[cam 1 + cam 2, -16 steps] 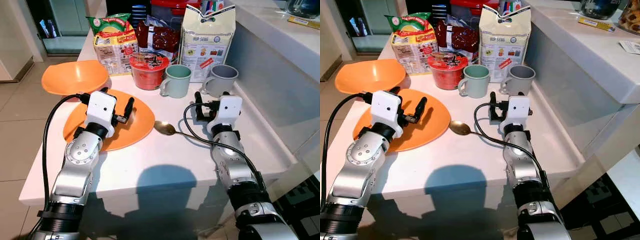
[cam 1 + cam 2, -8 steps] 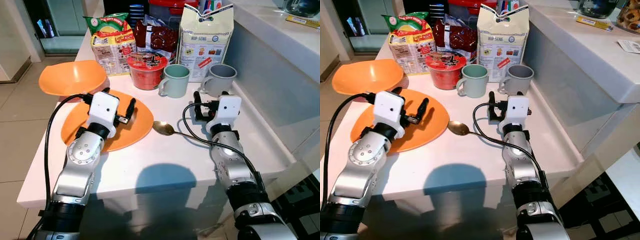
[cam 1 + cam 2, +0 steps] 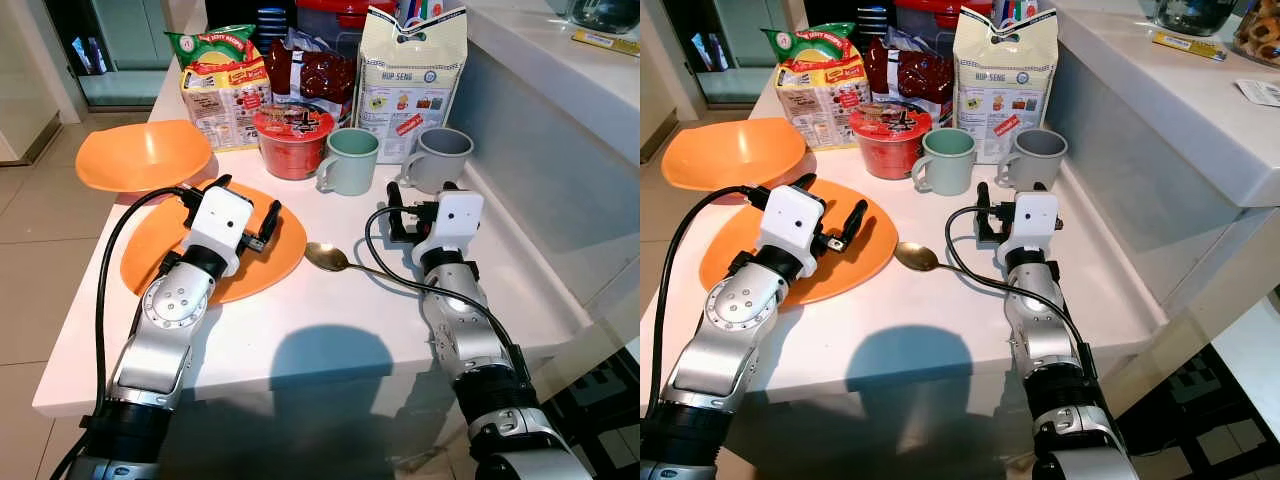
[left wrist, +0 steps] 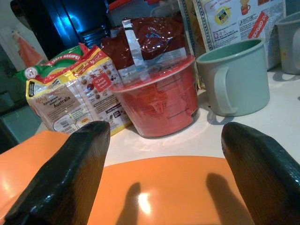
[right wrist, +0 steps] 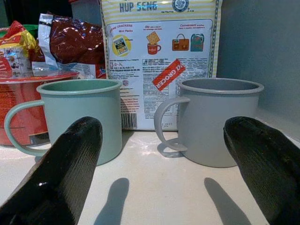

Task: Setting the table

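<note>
1. Left pincer (image 3: pixel 243 213) hovers low over the flat, glossy orange plate (image 3: pixel 270 262), its black fingers spread wide and holding nothing.
2. Right pincer (image 3: pixel 418 203) hovers over the smooth white counter (image 3: pixel 330 310), fingers wide apart, pointing at the gap between two mugs.
3. From the plate, a shiny metal spoon (image 3: pixel 328 257) lies at 3 o'clock, bowl end towards the plate.
4. At the plate's 10 o'clock sits a shallow orange bowl (image 3: pixel 140 155).
5. At its 12 o'clock stands a round red tub (image 3: pixel 294 140) with a film lid.
6. Matte green mug (image 3: pixel 350 161) and grey mug (image 3: pixel 438 159) stand beside it, in front of a paper cracker bag (image 3: pixel 411 70).
</note>
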{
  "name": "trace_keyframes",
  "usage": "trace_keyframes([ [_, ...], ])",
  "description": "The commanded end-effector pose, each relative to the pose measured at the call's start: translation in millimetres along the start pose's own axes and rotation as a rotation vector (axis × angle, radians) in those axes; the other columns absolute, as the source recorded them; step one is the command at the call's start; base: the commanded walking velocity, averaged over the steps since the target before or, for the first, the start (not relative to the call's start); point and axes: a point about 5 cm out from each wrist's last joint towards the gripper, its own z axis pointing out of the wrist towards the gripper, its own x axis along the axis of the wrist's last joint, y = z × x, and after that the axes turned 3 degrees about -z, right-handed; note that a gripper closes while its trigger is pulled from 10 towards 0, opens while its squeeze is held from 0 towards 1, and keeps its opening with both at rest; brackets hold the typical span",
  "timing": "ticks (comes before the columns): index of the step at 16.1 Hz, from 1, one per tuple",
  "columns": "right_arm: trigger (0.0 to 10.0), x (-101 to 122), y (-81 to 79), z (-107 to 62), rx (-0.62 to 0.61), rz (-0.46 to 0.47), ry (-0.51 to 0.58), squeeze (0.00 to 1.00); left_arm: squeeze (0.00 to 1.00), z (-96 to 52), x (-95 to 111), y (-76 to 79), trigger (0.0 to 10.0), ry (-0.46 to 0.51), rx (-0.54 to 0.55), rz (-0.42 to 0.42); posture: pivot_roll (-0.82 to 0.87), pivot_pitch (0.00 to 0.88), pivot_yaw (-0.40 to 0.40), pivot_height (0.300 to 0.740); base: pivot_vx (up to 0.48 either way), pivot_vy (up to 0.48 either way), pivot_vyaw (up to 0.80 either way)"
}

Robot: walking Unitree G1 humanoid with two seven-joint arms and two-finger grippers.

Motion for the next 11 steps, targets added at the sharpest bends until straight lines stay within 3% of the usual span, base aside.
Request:
trace_keyframes([
  [1, 10.0, -13.9, -2.2, -8.3, 0.011, -0.012, -0.060, 0.00, 0.00, 4.6, 3.2, 2.6, 10.0, 0.012, -0.022, 0.019, 0.16, 0.000, -0.009, 0.740, 0.000, 0.000, 0.00],
  [6, 10.0, -17.0, 2.5, -13.1, 0.004, -0.028, -0.069, 0.00, 0.00, 6.8, 1.2, 4.8, 10.0, 0.004, -0.026, 0.013, 0.15, 0.000, -0.006, 0.740, 0.000, 0.000, 0.00],
  [11, 10.0, -14.2, -2.5, -10.1, 0.028, -0.040, -0.065, 0.00, 0.00, 9.0, 0.0, 9.7, 10.0, 0.008, -0.017, -0.028, 0.15, 0.000, -0.021, 0.740, 0.000, 0.000, 0.00],
])
